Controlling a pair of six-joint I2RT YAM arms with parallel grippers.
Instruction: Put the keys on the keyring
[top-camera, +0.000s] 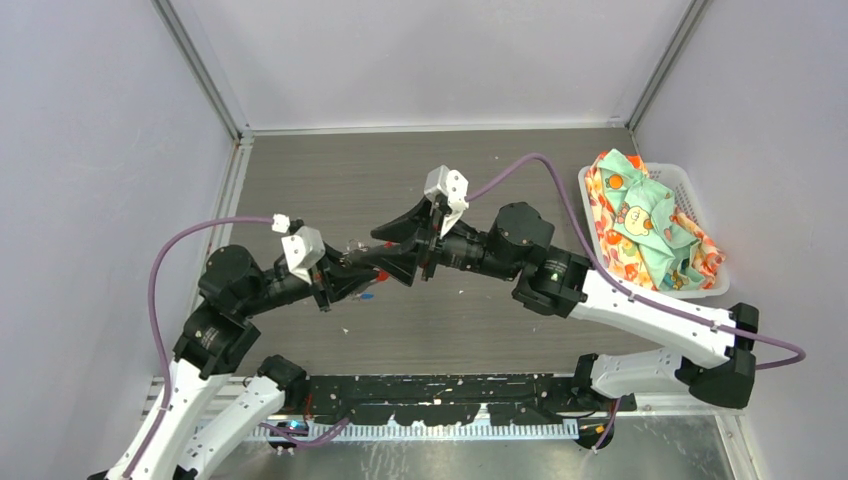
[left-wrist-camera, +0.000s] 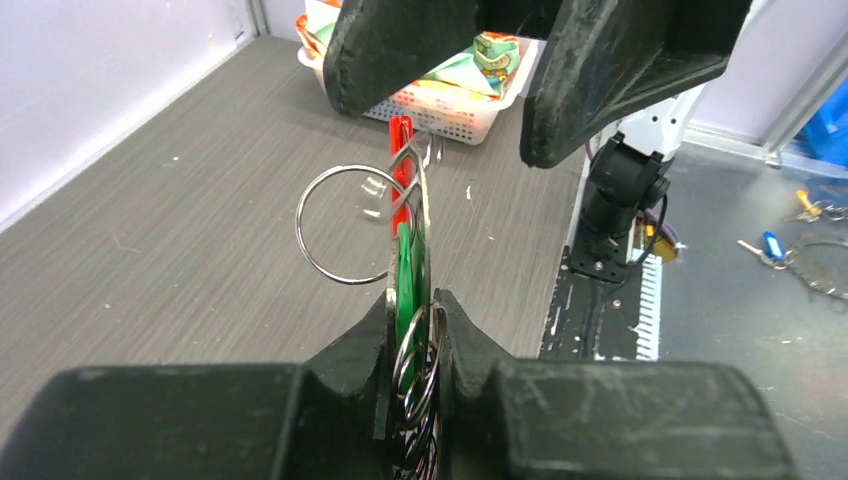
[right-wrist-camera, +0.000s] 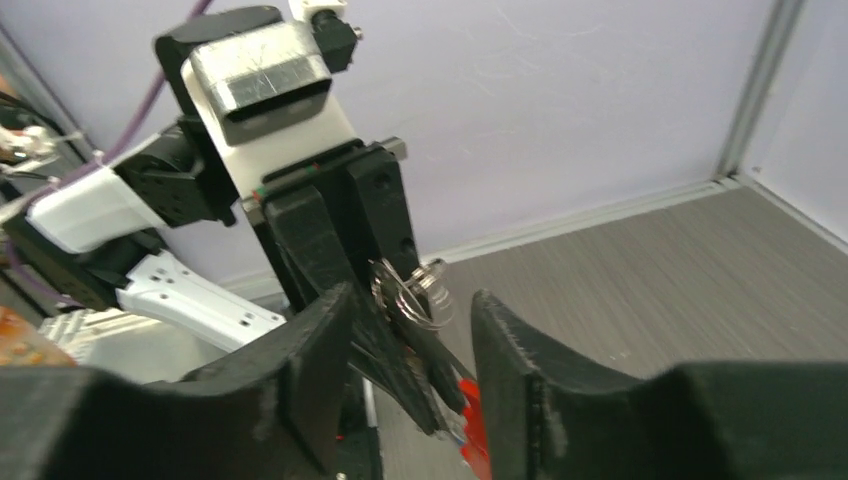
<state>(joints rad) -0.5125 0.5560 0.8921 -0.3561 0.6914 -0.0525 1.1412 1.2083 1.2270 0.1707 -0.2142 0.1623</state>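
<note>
The left pincer (left-wrist-camera: 415, 305) is shut tight on the green key (left-wrist-camera: 404, 285). The key's plastic head is clamped edge-on between the two fingers, along with a few coils of silver ring. The keyring (left-wrist-camera: 400, 150) stands up from that grip at 12 o'clock in the left wrist view. Its red loop sits just above the green head, and thin silver wire runs beside it. A large split ring (left-wrist-camera: 345, 225) juts from the same bundle towards 9 o'clock, held clear of the worktop (left-wrist-camera: 180, 250).

The right pincer (right-wrist-camera: 412, 300) is spread wide. One finger lies on either side of the left pincer's tips and neither touches the bundle. From the right wrist, silver rings show in the gap between its fingers, with a bit of red lower down at 5 o'clock.

From above, the two pincers meet nose to nose just left of the worktop's centre, with the left arm reaching in from 8 o'clock and the right from 4 o'clock. A small blue bit (top-camera: 365, 296) shows just below them at 6 o'clock, too small to make out. A white basket (top-camera: 700, 285) of patterned cloth (top-camera: 640, 225) sits at the 3 o'clock edge.
</note>
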